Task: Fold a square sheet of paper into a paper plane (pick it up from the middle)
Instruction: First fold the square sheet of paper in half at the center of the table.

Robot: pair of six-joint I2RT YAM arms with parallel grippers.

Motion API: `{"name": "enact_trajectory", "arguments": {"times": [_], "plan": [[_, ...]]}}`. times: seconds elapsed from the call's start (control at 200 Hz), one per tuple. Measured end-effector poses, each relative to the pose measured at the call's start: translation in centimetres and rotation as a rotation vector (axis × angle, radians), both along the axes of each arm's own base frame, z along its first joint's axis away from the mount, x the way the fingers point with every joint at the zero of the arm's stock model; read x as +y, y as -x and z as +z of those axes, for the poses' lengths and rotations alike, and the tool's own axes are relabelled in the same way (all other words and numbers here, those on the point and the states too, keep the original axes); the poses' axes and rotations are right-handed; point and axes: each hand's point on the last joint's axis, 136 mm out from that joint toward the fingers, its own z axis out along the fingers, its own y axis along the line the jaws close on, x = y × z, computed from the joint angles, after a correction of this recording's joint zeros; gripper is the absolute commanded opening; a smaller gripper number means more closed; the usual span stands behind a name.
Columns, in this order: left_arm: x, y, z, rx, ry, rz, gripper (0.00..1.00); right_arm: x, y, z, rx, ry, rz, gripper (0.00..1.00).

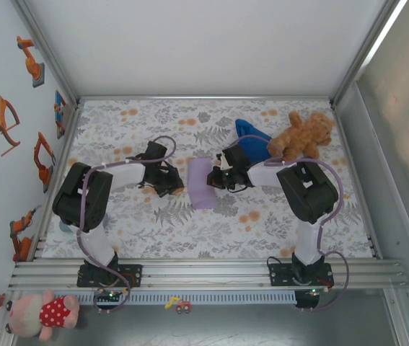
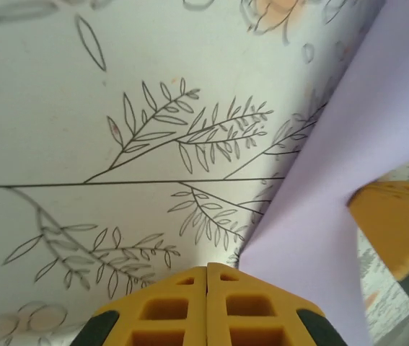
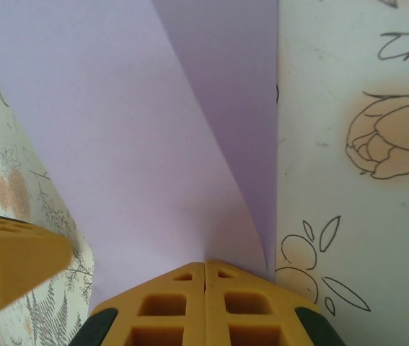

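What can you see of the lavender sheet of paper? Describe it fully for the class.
The sheet of paper is thin, plain lavender, lying mid-table on the floral cover as a narrow folded-over strip. One smooth flap curls upward. The right pincer, shut, pinches it at one edge; the left pincer, shut, sits at the opposite edge.

Robot lab test cell, not a home. Two arms bolt onto an aluminium rail (image 1: 204, 272) on the near side of the left gripper (image 1: 174, 184) and right gripper (image 1: 217, 177). Metal frame posts (image 1: 45, 50) and plain white panels (image 1: 204, 43) box in the space beyond both claws. Flower-print table cover (image 1: 117, 223) lies under them. Robot-arm stickers (image 1: 2, 119) are on the wall left of the left gripper. Props: brown teddy bear (image 1: 301, 137) beyond-right of the right gripper, pink plush toy (image 1: 42, 313) past the rail, near-left.
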Motion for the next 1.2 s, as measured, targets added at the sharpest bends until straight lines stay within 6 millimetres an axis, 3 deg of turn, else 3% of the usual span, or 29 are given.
{"name": "enact_trajectory", "arguments": {"times": [0.105, 0.27, 0.441, 0.711, 0.846, 1.047, 1.117, 1.202], "plan": [[-0.9, -0.5, 1.7, -0.049, 0.033, -0.014, 0.08, 0.0, 0.0, 0.0, 0.000, 0.000, 0.000, 0.00], [-4.4, -1.5, 3.4, -0.113, 0.117, -0.080, 0.09, 0.0, 0.0, 0.0, 0.000, 0.000, 0.000, 0.00], [-6.5, -2.8, 2.0, -0.107, 0.155, -0.105, 0.09, 0.0, 0.0, 0.0, 0.000, 0.000, 0.000, 0.00], [-4.8, -3.0, -1.0, -0.055, 0.140, -0.070, 0.09, 0.0, 0.0, 0.0, 0.000, 0.001, -0.001, 0.00], [-3.5, -3.2, -1.0, -0.050, 0.184, -0.061, 0.09, -0.1, 0.0, 0.0, 0.000, 0.002, -0.001, 0.00], [0.2, -4.2, -0.6, -0.072, 0.140, 0.000, 0.09, -0.1, 0.0, -0.1, -0.001, 0.002, -0.002, 0.00], [0.1, -4.1, 0.2, -0.096, 0.146, -0.001, 0.09, -0.1, 0.0, -0.1, -0.002, 0.000, -0.002, 0.00], [-1.8, -3.7, 1.5, -0.136, 0.172, -0.042, 0.09, -0.1, 0.0, 0.0, -0.002, -0.003, -0.002, 0.00]]}}
